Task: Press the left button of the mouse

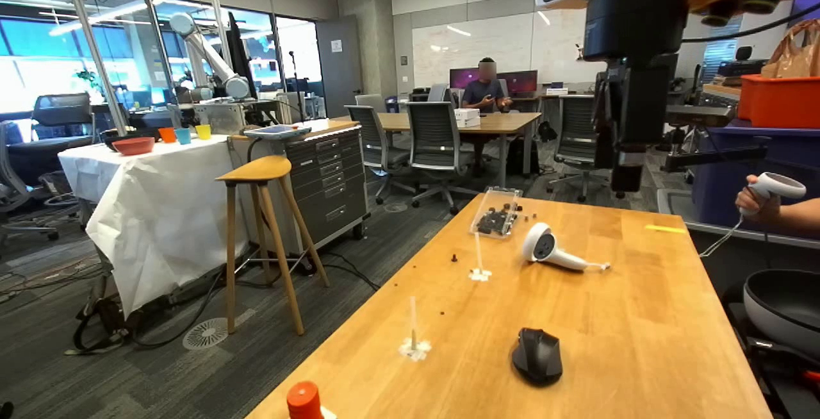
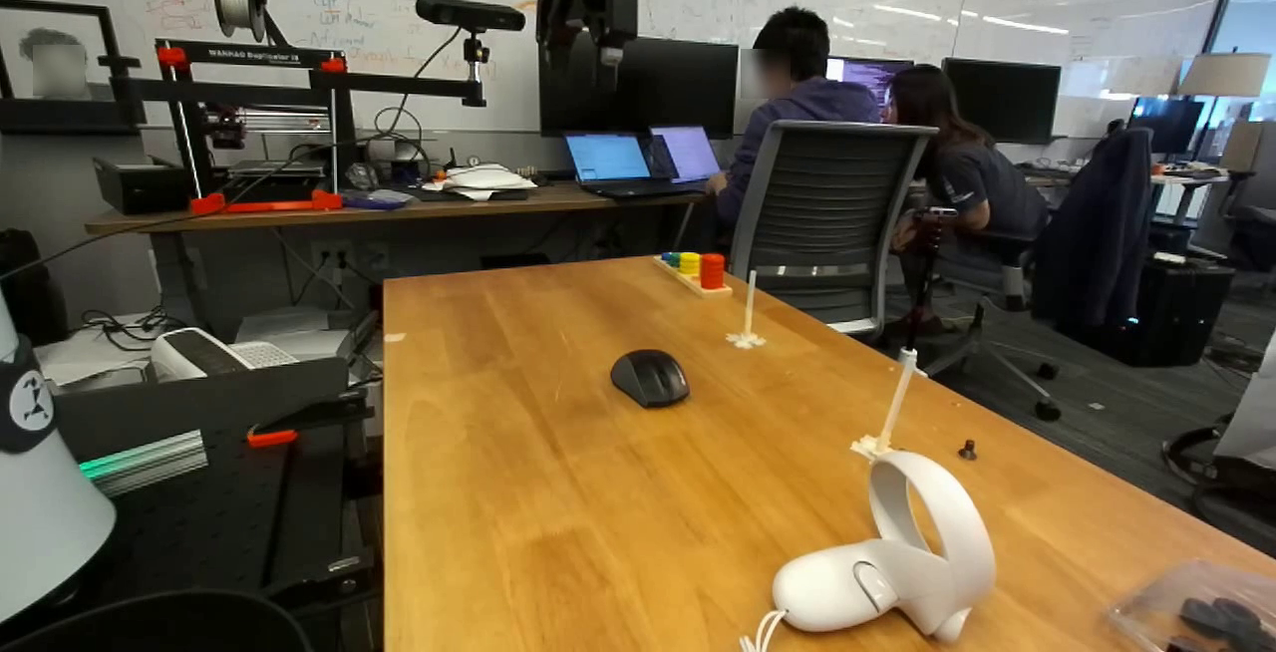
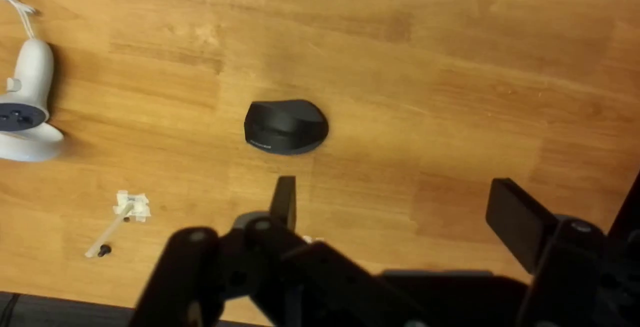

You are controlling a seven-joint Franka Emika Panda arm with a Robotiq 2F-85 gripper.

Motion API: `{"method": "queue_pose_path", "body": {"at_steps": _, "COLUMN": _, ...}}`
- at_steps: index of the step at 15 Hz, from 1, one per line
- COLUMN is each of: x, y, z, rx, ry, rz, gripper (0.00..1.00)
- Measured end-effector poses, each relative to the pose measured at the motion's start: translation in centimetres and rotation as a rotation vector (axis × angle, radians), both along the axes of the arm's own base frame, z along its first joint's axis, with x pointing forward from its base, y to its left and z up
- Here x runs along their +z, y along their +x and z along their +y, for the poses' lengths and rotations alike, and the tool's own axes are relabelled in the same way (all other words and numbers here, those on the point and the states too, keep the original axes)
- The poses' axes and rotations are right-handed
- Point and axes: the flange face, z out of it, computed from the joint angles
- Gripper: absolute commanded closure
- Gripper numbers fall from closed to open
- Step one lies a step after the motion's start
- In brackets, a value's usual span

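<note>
The small black mouse [image 1: 537, 356] rests on the wooden table [image 1: 628, 329]. It also shows in an exterior view [image 2: 650, 379] and in the wrist view [image 3: 286, 127], left of the middle. Its left button cannot be made out from the rest of the dark shell. My black gripper [image 3: 395, 189] is open, with its two fingers wide apart and nothing between them. The gripper also shows in both exterior views [image 1: 624, 172] [image 2: 588, 39], high above the table. In the wrist view the mouse lies beyond the left fingertip, apart from it.
A white hand controller [image 1: 570, 259] lies on the table, also in the wrist view [image 3: 35, 69]. Two thin upright sticks stand on taped bases [image 1: 415, 348] [image 1: 479, 274]. A clear box [image 1: 496, 214] holds dark parts. A colourful ring stack [image 2: 712, 271] stands near the table's edge.
</note>
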Motion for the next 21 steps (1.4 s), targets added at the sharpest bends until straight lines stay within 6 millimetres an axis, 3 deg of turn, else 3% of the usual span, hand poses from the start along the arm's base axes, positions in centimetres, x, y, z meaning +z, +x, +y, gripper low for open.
{"method": "queue_pose_path", "body": {"at_steps": 8, "x": -5.1, "y": 4.4, "z": -2.2, "rx": -0.047, "ry": -0.033, "rz": -0.083, "gripper": 0.95}}
{"method": "queue_pose_path", "body": {"at_steps": 11, "x": -7.1, "y": 5.3, "z": -2.7, "rx": -0.057, "ry": -0.054, "rz": -0.089, "gripper": 1.0}}
{"method": "queue_pose_path", "body": {"at_steps": 21, "x": -13.9, "y": 6.8, "z": -4.6, "rx": -0.078, "ry": -0.149, "rz": -0.044, "gripper": 1.0}}
